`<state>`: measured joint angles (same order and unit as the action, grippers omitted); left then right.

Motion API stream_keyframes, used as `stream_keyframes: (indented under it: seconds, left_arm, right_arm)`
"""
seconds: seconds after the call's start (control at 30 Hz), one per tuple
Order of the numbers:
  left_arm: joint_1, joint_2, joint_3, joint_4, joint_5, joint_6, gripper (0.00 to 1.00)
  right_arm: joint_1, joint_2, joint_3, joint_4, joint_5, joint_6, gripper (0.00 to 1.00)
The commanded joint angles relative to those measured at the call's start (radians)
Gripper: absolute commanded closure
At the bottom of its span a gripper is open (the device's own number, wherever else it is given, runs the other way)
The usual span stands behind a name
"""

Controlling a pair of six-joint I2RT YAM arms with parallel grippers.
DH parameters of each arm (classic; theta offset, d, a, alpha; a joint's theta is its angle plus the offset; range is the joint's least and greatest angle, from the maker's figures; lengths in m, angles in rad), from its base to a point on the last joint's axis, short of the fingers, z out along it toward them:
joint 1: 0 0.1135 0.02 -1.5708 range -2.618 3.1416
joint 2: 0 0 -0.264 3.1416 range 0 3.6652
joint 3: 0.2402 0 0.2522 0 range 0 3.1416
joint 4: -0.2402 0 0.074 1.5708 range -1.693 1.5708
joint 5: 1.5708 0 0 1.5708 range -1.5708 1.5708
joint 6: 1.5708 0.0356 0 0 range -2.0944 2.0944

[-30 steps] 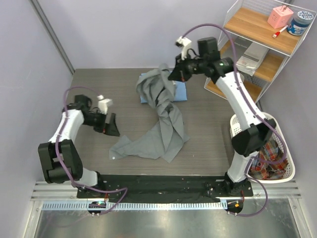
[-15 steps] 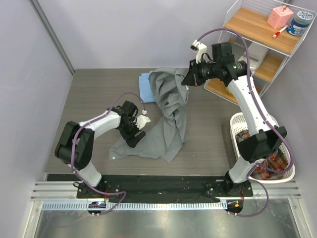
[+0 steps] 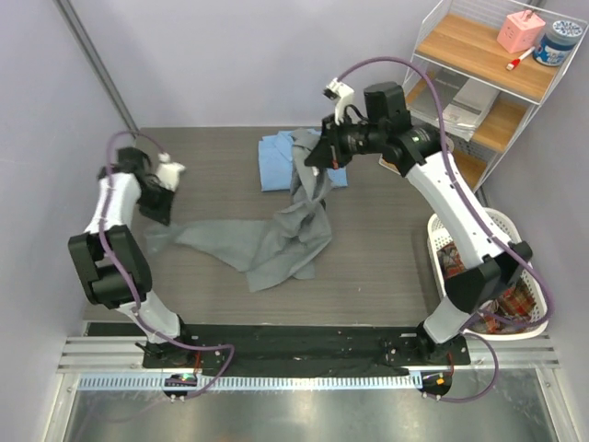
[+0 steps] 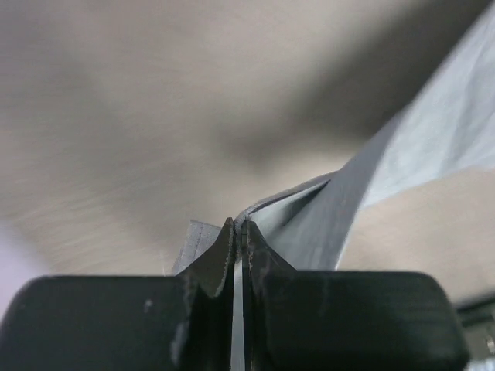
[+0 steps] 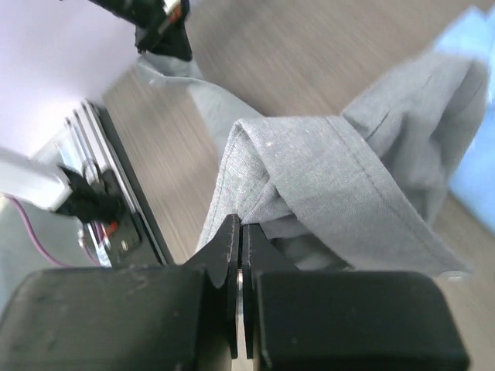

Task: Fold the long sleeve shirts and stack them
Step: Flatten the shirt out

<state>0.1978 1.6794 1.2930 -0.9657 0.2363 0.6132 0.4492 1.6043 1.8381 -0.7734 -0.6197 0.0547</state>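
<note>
Clenching grey shirt [image 3: 276, 244] edge in left gripper [image 4: 238, 226], cloth stretched off to its right. Clamping bunched collar end in raised right gripper [image 5: 240, 224], blue shirt [image 3: 274, 173] flat below it.

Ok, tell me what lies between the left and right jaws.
The plain grey cloth shirt spans that stretch, one end pinched in each pair of jaws, sagging onto the dark wood-grain table. The top external view shows it.
</note>
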Motion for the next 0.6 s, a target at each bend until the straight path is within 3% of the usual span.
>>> stream_keyframes:
  seconds: [0.0,0.07,0.1,0.23,0.33,0.43,0.47,0.53,0.57]
  left_arm:
    - [0.156,-0.007,0.299,-0.175,0.168,0.016,1.0]
    - [0.192,-0.012,0.331,-0.211,0.233,0.028,1.0]
    - [0.19,-0.021,0.318,-0.229,0.244,0.046,1.0]
    - [0.189,-0.108,0.218,-0.24,0.345,0.114,1.0]
    - [0.122,-0.17,0.229,-0.356,0.48,0.175,1.0]
    - [-0.09,-0.25,0.227,-0.404,0.592,0.171,1.0]
    - [-0.253,-0.276,0.22,-0.39,0.604,0.148,1.0]
    - [-0.419,-0.328,0.19,-0.348,0.627,0.06,1.0]
    - [-0.574,-0.342,0.174,-0.299,0.626,0.033,1.0]
  right_arm:
    - [-0.023,0.025,0.158,0.1,-0.014,0.115,0.99]
    - [-0.088,-0.027,0.078,0.094,-0.018,0.126,0.99]
    - [-0.111,-0.09,-0.041,0.076,-0.017,0.12,0.99]
    - [-0.214,-0.224,-0.305,-0.049,0.035,-0.089,0.99]
    - [-0.309,-0.277,-0.462,-0.079,0.064,-0.165,0.99]
    - [-0.359,-0.267,-0.519,-0.09,0.063,-0.22,0.99]
    - [-0.365,-0.247,-0.525,-0.09,0.063,-0.236,0.99]
    - [-0.377,-0.23,-0.528,-0.093,0.064,-0.239,0.99]
    - [-0.382,-0.216,-0.528,-0.093,0.064,-0.242,0.99]
